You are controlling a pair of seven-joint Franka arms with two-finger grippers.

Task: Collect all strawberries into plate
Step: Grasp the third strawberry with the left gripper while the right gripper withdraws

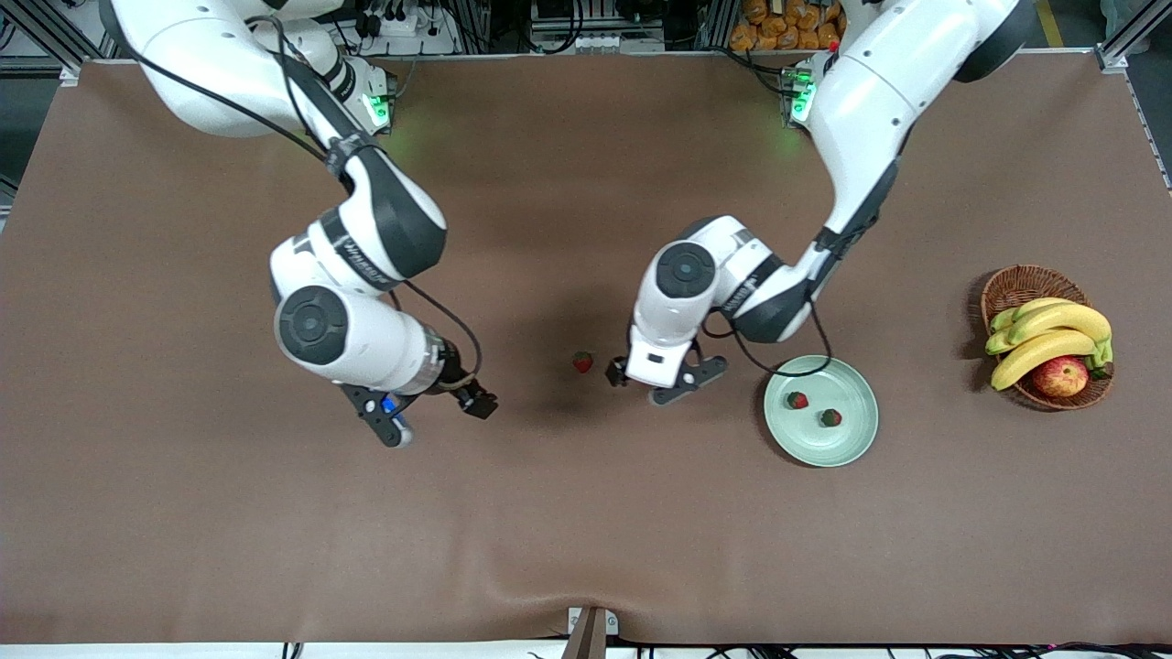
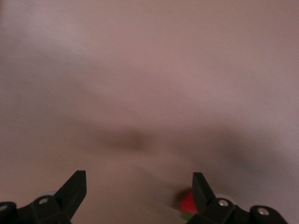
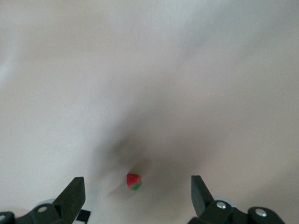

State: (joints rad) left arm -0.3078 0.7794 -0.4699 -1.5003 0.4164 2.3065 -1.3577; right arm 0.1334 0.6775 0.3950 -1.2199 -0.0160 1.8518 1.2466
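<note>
— Nearest us, what's on the plate (image 1: 861, 437)?
— Two strawberries (image 1: 797, 400).
— And along the table?
— Right gripper (image 1: 438, 416), claw spread, empty, over bare cloth; one loose strawberry (image 1: 582, 361) mid-table; then the left gripper (image 1: 652, 383), spread too, hanging between that berry and the plate.

We take this for a robotics lab. Two white arms are mounted along one edge of a table (image 1: 183, 513) covered in a plain brown cloth (image 1: 586, 549). Past that edge we see aluminium framing (image 1: 1131, 37), cables (image 1: 568, 23) and power sockets. Green status lights (image 1: 375, 110) glow at the arm bases.
</note>
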